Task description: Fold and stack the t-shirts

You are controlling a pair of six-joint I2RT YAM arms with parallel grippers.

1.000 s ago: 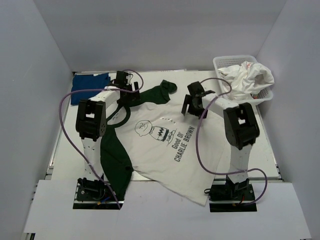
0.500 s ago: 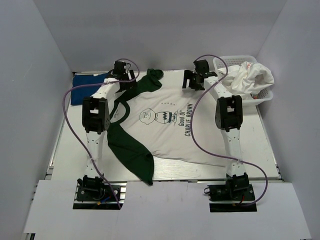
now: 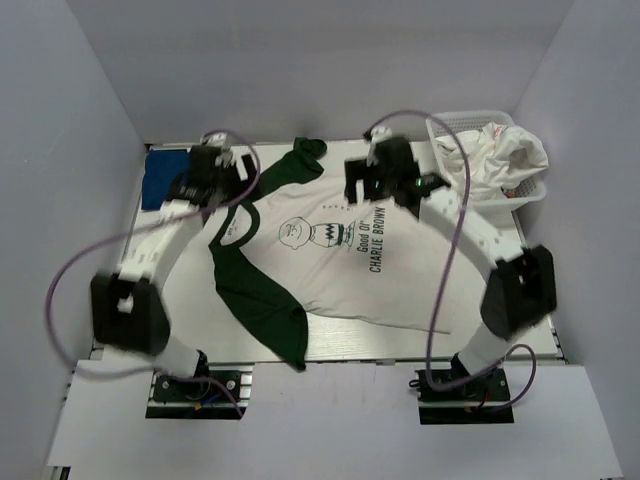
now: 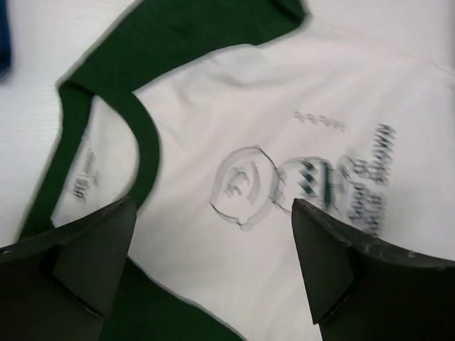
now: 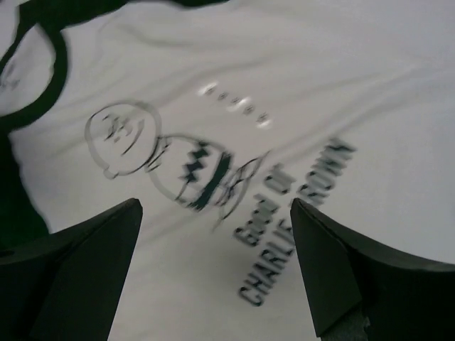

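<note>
Left hand (image 3: 222, 172) released, fingers (image 4: 89, 263) spread wide, nothing between them. Right hand (image 3: 372, 182) same: fingers (image 5: 341, 270) apart, empty. Both hover over the far half of the counter (image 3: 370, 345), the left one above the collar end and the right one above the lettering side. Wrist views are smeared, but both hands sit well above the cloth. No contact visible.

Under them is the white soft t-shirt with dark green sleeves and collar (image 3: 330, 280). It's face-up, cartoon-face print (image 3: 320, 235) and "Good Ol' Charlie Brown" lettering showing. It lies roughly flat mid-counter, collar to the left, hem to the right. Far sleeve (image 3: 305, 160) is bunched toward the far edge. Near sleeve (image 3: 262, 310) flops out to the near edge. No fold in it yet.

Further out, a dark blue cloth block (image 3: 165, 178) sits in the far-left corner. It's compact and looks like a folded shirt parked as the start of the stack. That's my read only, the left arm partly covers it. Far right is a white plastic lattice basket (image 3: 445, 120) with a heap of crumpled white shirts (image 3: 505, 155) spilling over its rim.

Progress: early. Maybe one shirt done, one laid out ready to fold, sleeves first I'd guess. The basket heap is untouched, so most of the folding and stacking lies ahead.
</note>
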